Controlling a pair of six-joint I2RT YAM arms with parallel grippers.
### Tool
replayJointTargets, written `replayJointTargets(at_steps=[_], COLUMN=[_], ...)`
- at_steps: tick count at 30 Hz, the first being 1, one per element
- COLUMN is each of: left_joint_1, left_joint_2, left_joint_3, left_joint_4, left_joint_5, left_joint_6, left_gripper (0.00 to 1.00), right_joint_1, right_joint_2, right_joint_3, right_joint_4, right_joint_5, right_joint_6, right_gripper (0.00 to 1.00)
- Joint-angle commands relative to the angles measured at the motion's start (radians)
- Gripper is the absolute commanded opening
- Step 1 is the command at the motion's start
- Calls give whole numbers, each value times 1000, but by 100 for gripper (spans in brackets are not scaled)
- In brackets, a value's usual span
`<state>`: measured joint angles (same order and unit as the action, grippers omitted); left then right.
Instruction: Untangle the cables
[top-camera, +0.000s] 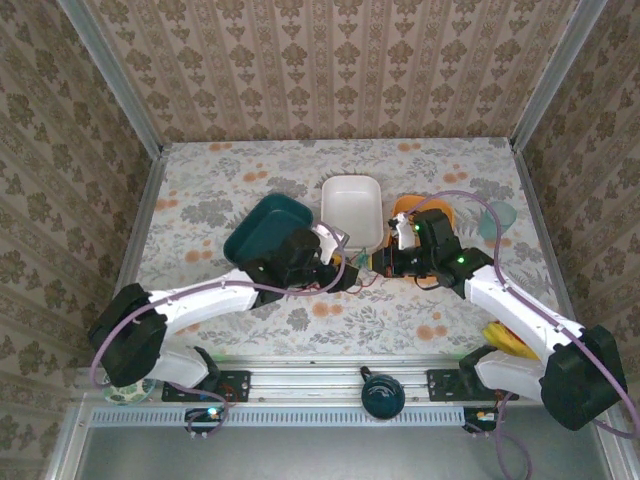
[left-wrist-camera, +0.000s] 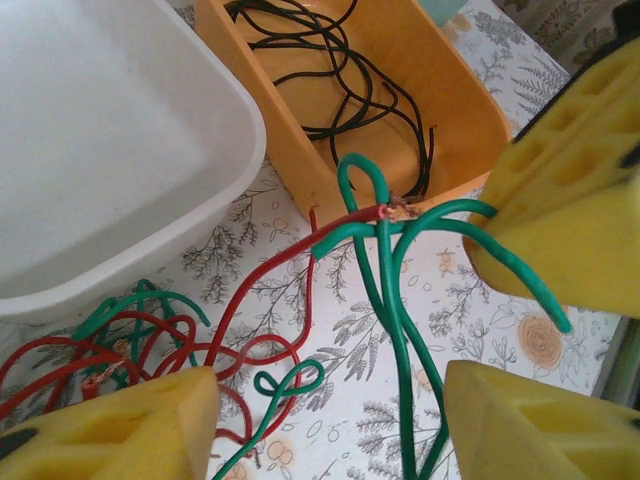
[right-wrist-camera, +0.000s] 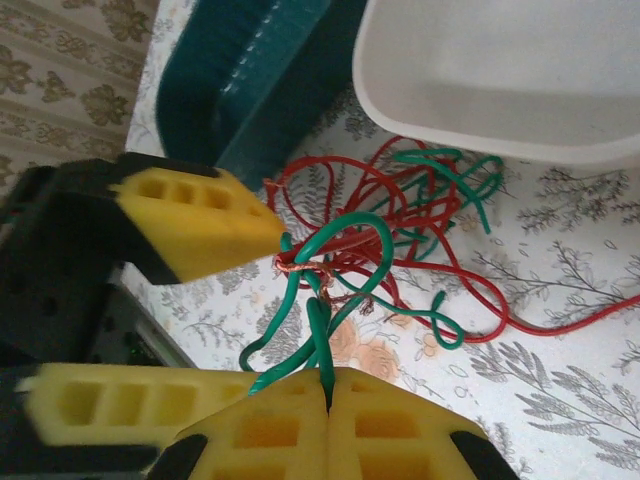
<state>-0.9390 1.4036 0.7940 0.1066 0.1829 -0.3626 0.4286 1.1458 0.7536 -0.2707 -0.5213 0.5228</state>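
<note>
Starting at the near edge of the bench (top-camera: 200, 190): find a metal rail (top-camera: 300, 385) with a dark round knob (top-camera: 383, 396) on it, well nearer than the white tub (top-camera: 352, 205); find a yellow item (top-camera: 508, 340) nearer than the tub and off to its right, beside the right arm (top-camera: 520, 310); see bare bench nearer than the tub on its left, around the left arm (top-camera: 200, 300), with room to move.

Just in front of the tub's near rim, meet both pairs of fingers close together, with little room between; see the left fingers (left-wrist-camera: 120, 430) standing apart, green strands running through the gap unpinched; see the right fingers (right-wrist-camera: 400, 430) pressed together on the green cable (right-wrist-camera: 320, 345).

Against that same rim, find red cable (left-wrist-camera: 265, 275) and green looped in a loose snarl flat on the floral bench, thin and glossy, with bare coppery ends twisted together where red meets green.

Just right of the tub, find an orange tub (left-wrist-camera: 450, 100) with black cables (left-wrist-camera: 340, 60) coiled inside; just left, a dark teal tub (top-camera: 262, 228); farther right, a pale green cup (top-camera: 497, 218).

Beyond the tub, see open bench up to patterned wallpaper (top-camera: 330, 60) closing in far, left and right.
</note>
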Motion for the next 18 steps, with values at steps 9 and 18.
replayJointTargets(at_steps=[9,18], left_joint_1=[33,76], left_joint_2=[84,14], left_joint_3=[65,-32], left_joint_4=[26,62], left_joint_5=[87,8], left_joint_6=[12,-60], left_gripper=[0,0], right_joint_1=[-3,-12], right_joint_2=[-8,-25], right_joint_3=[25,2], right_joint_4=[8,-153], right_joint_5=[-26,330], right_joint_6=[14,62], right_gripper=[1,0])
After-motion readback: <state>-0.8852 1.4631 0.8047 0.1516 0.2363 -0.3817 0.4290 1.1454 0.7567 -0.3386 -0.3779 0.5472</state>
